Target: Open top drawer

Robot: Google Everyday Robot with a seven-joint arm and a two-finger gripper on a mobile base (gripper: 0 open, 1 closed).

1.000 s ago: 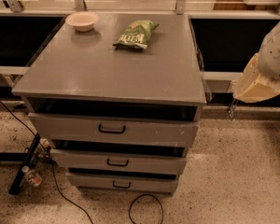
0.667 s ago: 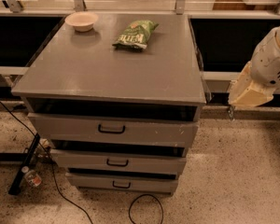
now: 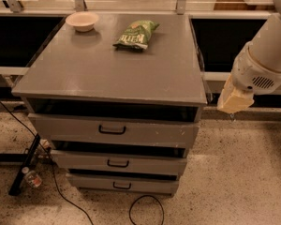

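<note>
The top drawer [image 3: 113,131] is the widest grey front of the cabinet, just under the grey tabletop [image 3: 117,69]. Its black loop handle [image 3: 112,129] sits at the centre, and a dark gap shows above the front. Two shorter grey drawers, the middle one [image 3: 118,162] and the bottom one [image 3: 122,184], lie below it. My gripper [image 3: 234,100] hangs on the white arm [image 3: 264,55] to the right of the cabinet, off its right front corner and at about tabletop height. It is well away from the handle and touches nothing.
A pale bowl [image 3: 82,21] and a green chip bag [image 3: 136,33] lie at the back of the tabletop. On the speckled floor are a plastic bottle [image 3: 32,177], a black stand leg [image 3: 23,165] and cables [image 3: 145,209]. Metal rails run behind.
The arm and gripper have shifted a little to the left, closer to the cabinet's right side. The drawers have not moved.
</note>
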